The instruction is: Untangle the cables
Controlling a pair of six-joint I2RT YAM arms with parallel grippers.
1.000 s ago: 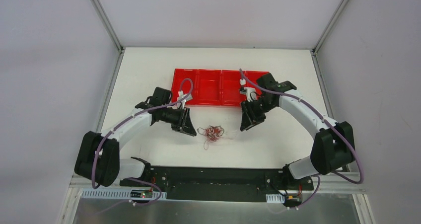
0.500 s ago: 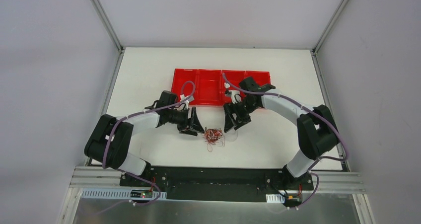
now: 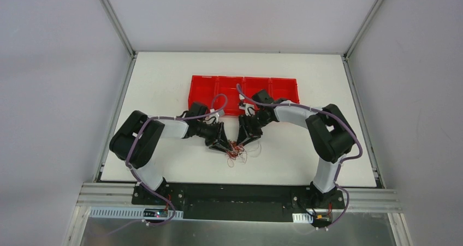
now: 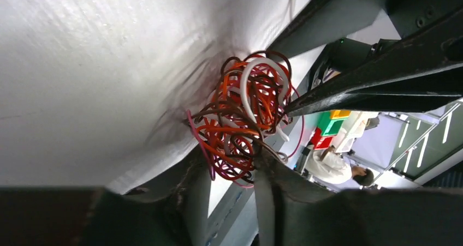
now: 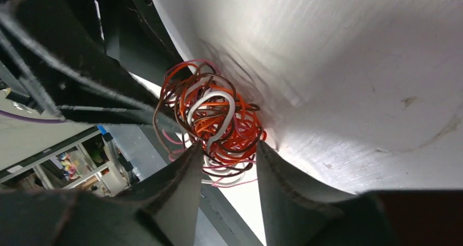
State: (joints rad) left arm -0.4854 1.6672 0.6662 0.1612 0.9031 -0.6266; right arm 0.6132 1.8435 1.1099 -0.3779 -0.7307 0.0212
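Step in hand: grasp phase, by my judgement. I have both grippers at one knot, and no strand is drawn free yet.
Cables (image 3: 236, 148): red, orange, brown and white wires wound into one tight ball on the table (image 3: 164, 82). The ball lies between my two grippers, and a few loose loops trail on the side nearer my bases.
Left gripper (image 4: 232, 175): fingers parted and low at the table, straddling one edge of the ball. Strands lie in the gap and touch both fingertips. I see no firm pinch.
Right gripper (image 5: 229, 164): fingers parted likewise, straddling the opposite edge, with a white loop and red turns just ahead of the tips. I see no firm pinch here either.
Spacing: my two grippers face each other across the ball, tips near one another.
Red tray (image 3: 216, 88): beyond both grippers, well apart from the ball.
Next move calls for: each gripper to close on a different strand or loop, not on the same turns. Then pull slowly in opposite directions so the ball loosens.
Caution: clamping the whole mass on both sides would likely tighten the knot. Thin wire may also slip from the fingertips.
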